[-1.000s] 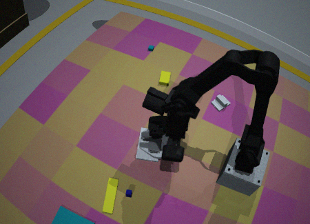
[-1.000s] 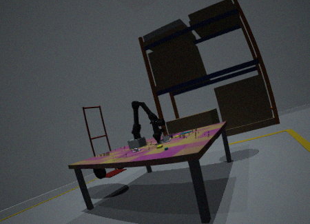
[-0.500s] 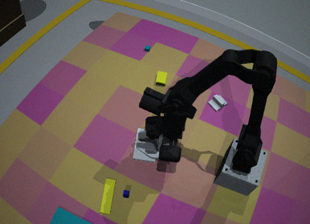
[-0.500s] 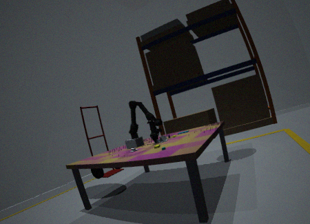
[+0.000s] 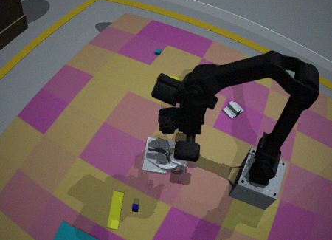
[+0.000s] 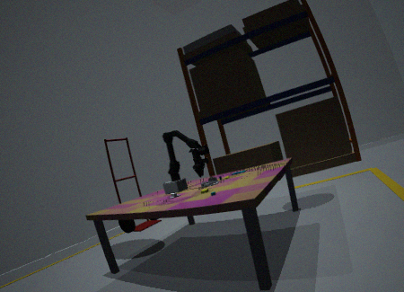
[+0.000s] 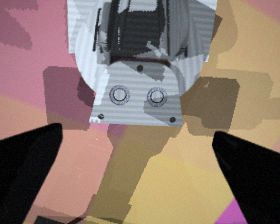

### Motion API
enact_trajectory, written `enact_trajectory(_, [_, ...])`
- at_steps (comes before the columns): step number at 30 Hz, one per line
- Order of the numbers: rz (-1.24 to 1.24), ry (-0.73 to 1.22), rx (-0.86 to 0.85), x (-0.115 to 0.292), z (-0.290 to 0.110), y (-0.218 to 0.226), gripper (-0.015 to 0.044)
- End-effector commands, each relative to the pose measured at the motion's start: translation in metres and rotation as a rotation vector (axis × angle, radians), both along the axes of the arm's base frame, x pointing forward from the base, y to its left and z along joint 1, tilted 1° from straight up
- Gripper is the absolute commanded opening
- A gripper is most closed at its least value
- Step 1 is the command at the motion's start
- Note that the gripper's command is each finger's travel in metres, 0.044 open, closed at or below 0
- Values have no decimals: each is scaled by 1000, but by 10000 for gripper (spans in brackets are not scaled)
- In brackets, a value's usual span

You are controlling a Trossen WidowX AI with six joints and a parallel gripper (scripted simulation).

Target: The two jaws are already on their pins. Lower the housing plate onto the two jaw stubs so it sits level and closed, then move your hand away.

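The pale grey housing plate (image 7: 139,112) is a tapered plate with two ringed round holes and small dark holes. It lies on the near end of the grey gripper assembly (image 5: 150,164) (image 6: 209,183). Round pale ends show inside both rings; the jaw stubs are otherwise hidden below, and the exact seating height cannot be told. The plate looks flat from above. My gripper (image 7: 139,134) (image 6: 200,173) is open and empty above the plate's near edge, with a finger well out to each side and not touching it. In the top view the wrist and fingers partly cover the assembly.
A yellow bar (image 5: 116,210) and a blue cube (image 5: 135,207) lie in front of the assembly, a teal panel (image 5: 74,232) at the near edge. A grey stepped bracket (image 5: 233,109) lies behind my arm. A teal cube (image 5: 158,52) and a partly hidden yellow block (image 5: 175,78) lie farther back.
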State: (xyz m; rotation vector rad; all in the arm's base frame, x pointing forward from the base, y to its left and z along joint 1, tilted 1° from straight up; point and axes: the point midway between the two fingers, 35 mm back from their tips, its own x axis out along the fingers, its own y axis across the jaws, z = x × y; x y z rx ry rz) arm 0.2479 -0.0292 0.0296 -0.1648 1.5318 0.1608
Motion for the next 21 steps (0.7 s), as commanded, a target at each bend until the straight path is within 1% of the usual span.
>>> enact_trajectory(1, [-1, -2, 0, -16, 22, 3, 440])
enact_trajectory(5, [-2, 6, 2, -46, 52, 7, 440])
enact_trajectory(21, [-2, 7, 2, -47, 53, 7, 440])
